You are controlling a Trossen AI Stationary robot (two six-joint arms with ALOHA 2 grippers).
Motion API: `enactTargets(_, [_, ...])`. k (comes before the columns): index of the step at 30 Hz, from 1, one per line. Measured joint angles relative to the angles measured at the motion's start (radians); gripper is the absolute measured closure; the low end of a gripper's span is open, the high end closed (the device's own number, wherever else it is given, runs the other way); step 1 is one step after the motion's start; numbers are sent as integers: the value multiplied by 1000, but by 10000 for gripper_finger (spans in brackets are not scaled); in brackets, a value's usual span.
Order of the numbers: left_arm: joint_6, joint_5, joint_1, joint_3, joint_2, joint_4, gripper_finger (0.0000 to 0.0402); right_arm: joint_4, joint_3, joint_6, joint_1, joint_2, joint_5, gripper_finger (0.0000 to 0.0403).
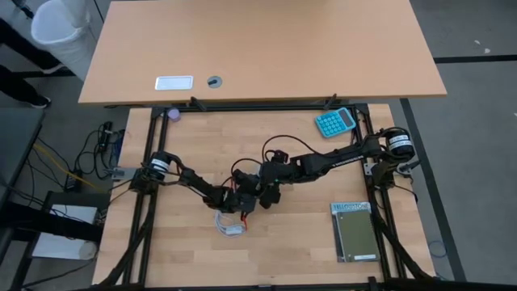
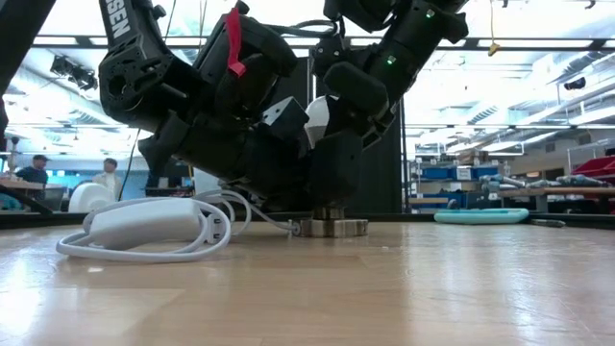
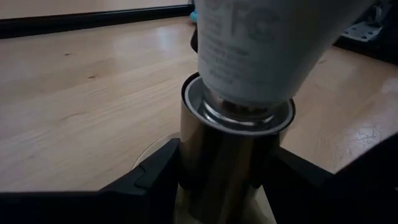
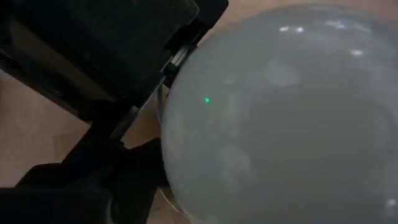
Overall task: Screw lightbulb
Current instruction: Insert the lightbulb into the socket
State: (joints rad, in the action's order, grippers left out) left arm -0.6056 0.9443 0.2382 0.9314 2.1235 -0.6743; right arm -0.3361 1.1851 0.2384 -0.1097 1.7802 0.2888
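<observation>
Left gripper (image 3: 217, 186) is clamping the socket (image 3: 233, 146) at table centre. Bulb (image 3: 261, 43) is sitting in it. Right gripper (image 1: 271, 192): jaw state unclear. Risk: bulb tilting, cross-threading.

Lightbulb (image 2: 316, 119) stands over socket (image 2: 331, 227), cable (image 2: 144, 231) beside.

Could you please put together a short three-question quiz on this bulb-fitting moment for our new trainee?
1. True or false: the lightbulb lies flat on the table, away from the socket.
2. Which gripper clamps the socket? A) left gripper B) right gripper
3. Fill in: the teal calculator lies beside the ____ arm's base.

Key: 1. False; its screw base sits in the socket's mouth. 2. A. 3. Right.
</observation>
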Motion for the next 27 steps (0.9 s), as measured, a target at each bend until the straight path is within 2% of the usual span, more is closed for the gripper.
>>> enactTargets(6, [3, -14, 0, 0, 0, 2, 196, -46, 2, -41, 0, -6, -7, 63])
enactTargets(17, [21, -35, 0, 1, 0, 5, 196, -165, -9, -112, -2, -54, -34, 62])
enactTargets(23, [24, -41, 3, 1, -1, 12, 196, -139, -137, -56, -2, -145, 6, 62])
enactTargets(27, [42, -46, 9, 1, -1, 11, 196, 35, -274, -1, -2, -247, 21, 62])
